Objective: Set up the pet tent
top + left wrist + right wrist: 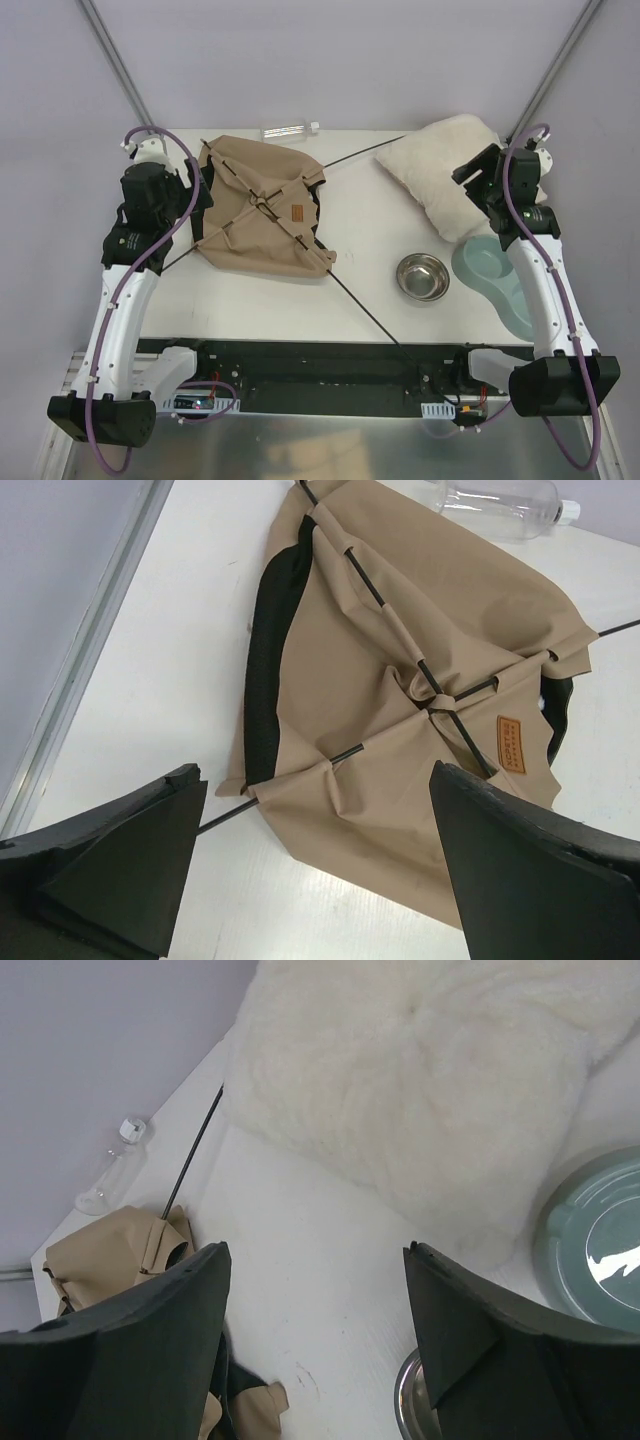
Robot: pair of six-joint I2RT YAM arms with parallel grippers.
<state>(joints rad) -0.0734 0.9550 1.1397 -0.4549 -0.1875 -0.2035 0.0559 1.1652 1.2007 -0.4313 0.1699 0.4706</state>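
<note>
The tan pet tent lies flat and crumpled on the white table, left of centre. Thin black poles cross over it, and one long pole runs out toward the table's front edge. A brown label shows on the fabric. In the left wrist view the tent shows its dark edging and label. My left gripper is open and empty at the tent's left edge; it also shows in the left wrist view. My right gripper is open and empty over the pillow; it shows too in the right wrist view.
A fluffy off-white pillow lies at the back right. A steel bowl sits right of centre, beside a teal double dish. A clear plastic bottle lies at the table's back edge.
</note>
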